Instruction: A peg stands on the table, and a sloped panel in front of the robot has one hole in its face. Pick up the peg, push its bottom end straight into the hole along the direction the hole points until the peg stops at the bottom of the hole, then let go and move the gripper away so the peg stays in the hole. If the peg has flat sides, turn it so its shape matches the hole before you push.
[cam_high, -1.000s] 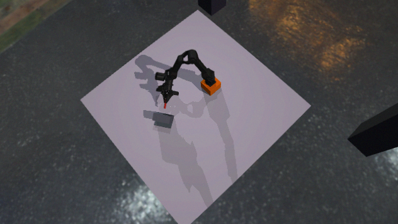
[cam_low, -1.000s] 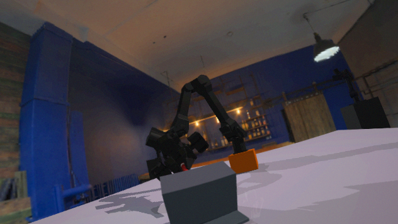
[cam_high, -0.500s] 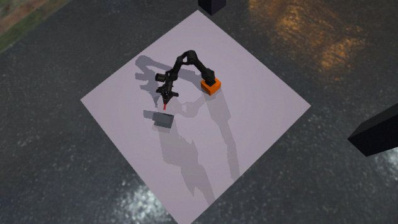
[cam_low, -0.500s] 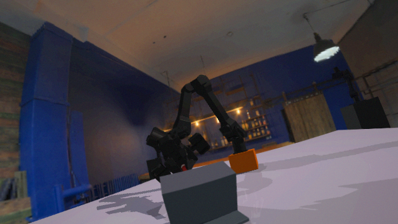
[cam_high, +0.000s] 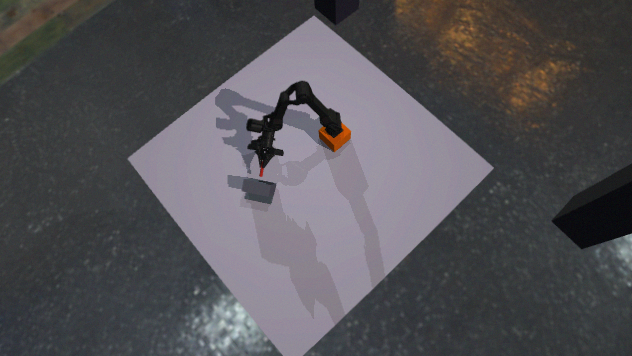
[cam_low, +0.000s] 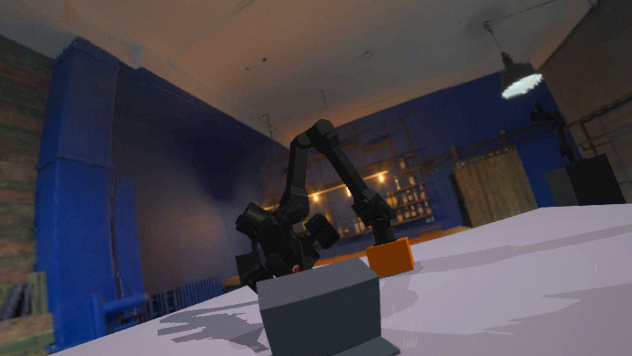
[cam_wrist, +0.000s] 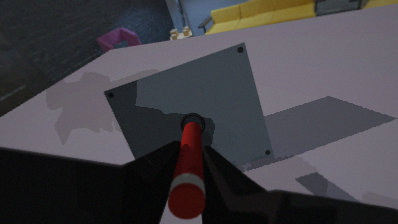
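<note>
The gripper (cam_high: 262, 165) (cam_wrist: 191, 150) is holding the red peg (cam_high: 261, 172) (cam_low: 296, 269) (cam_wrist: 190, 155) closed between its fingers, near the sloped panel (cam_high: 259, 187) (cam_low: 320, 310) (cam_wrist: 175, 95) on the desk (cam_high: 400, 165) (cam_low: 475, 280) (cam_wrist: 320, 65). In the wrist view, the peg's far end is overlapping the near edge of the round hole (cam_wrist: 193, 121); whether it is entering, I cannot tell. A pale band is circling the peg close to its near end. The arm (cam_high: 301, 92) (cam_low: 322, 135) is bending up and over from its orange base (cam_high: 342, 142) (cam_low: 392, 259).
</note>
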